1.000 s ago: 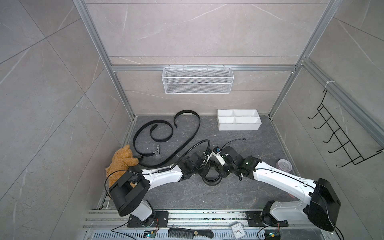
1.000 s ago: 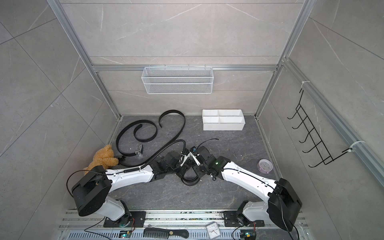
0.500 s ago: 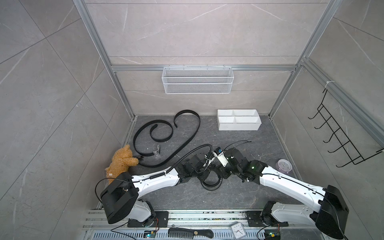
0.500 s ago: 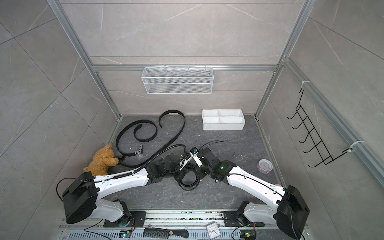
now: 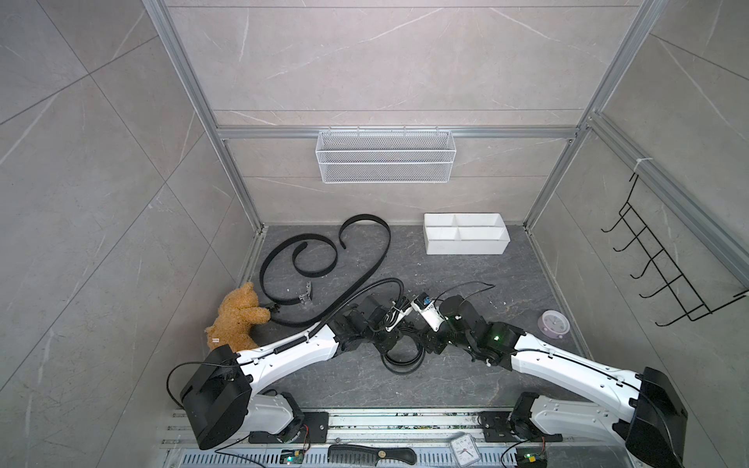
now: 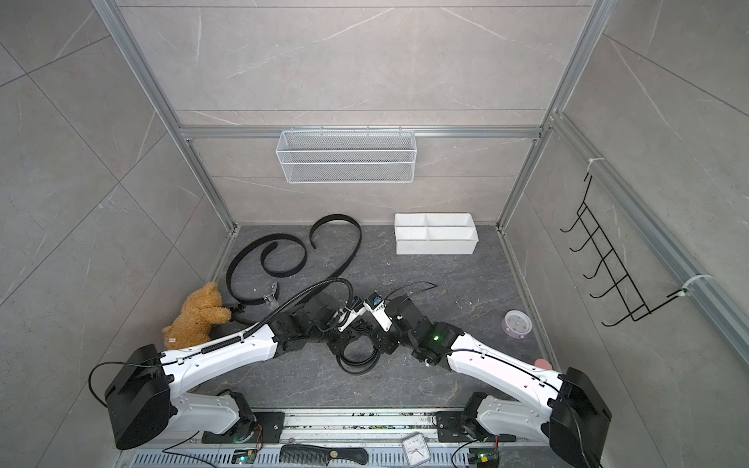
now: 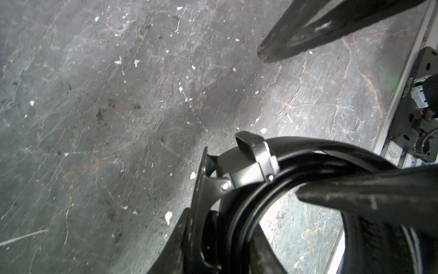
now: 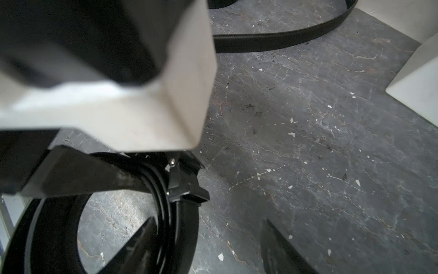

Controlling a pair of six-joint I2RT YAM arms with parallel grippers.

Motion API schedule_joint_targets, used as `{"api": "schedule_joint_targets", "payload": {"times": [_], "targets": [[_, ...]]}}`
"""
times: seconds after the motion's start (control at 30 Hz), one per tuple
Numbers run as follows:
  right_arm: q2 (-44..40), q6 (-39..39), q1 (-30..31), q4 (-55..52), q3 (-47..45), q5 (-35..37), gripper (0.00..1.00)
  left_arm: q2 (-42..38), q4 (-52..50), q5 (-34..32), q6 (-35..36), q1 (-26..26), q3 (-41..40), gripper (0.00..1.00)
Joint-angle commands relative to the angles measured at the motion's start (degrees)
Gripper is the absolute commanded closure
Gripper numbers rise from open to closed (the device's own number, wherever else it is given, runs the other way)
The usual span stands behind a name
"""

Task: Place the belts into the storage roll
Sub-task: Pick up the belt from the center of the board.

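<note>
A coiled black belt point(image 5: 401, 362) point(image 6: 358, 362) lies on the dark floor, front centre, between both arms. My left gripper point(image 7: 225, 251) point(image 5: 390, 344) is shut on the coil's wall beside the buckle point(image 7: 252, 163). My right gripper point(image 8: 208, 223) point(image 5: 421, 345) is open and straddles the same coil. One of its fingers point(image 8: 135, 246) is inside the ring and the other stands clear outside it. Two more belts lie at the back left, a spiral one point(image 5: 283, 259) and a long curved one point(image 5: 375, 243). The storage roll point(image 5: 465, 252), a white four-compartment tray, stands at the back right.
A teddy bear point(image 5: 237, 318) sits at the left wall. A white wire basket point(image 5: 385, 156) hangs on the back wall and a black hook rack point(image 5: 664, 275) on the right wall. A pink clock point(image 5: 553, 323) lies at the right; a comb point(image 5: 371, 457) and a small clock point(image 5: 464, 447) lie on the front rail.
Both grippers and the coiled belt have shifted a little toward the front. The right gripper's jaws have spread wider around the coil. The left grip is unchanged.
</note>
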Motion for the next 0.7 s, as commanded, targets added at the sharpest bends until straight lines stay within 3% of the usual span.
{"api": "schedule_joint_targets", "payload": {"times": [0.0, 0.23, 0.47, 0.67], "targets": [[2.61, -0.74, 0.36, -3.38, 1.05, 3.34, 0.32, -2.95, 1.86, 1.51, 3.62, -0.73, 4.88, 1.0], [0.36, 8.02, 0.34, 2.2, -1.86, -1.29, 0.31, -0.83, 2.96, -14.78, 2.91, -1.99, 4.66, 1.0], [-8.35, 17.5, 0.4, -0.25, -4.01, 10.91, 0.28, 4.9, 16.8, -31.03, 5.61, -2.27, 5.69, 1.0], [-12.68, 27.78, 0.35, -15.66, -0.63, 19.78, 0.27, 18.19, 21.11, -37.23, 13.18, 0.51, 19.59, 1.0]]}}
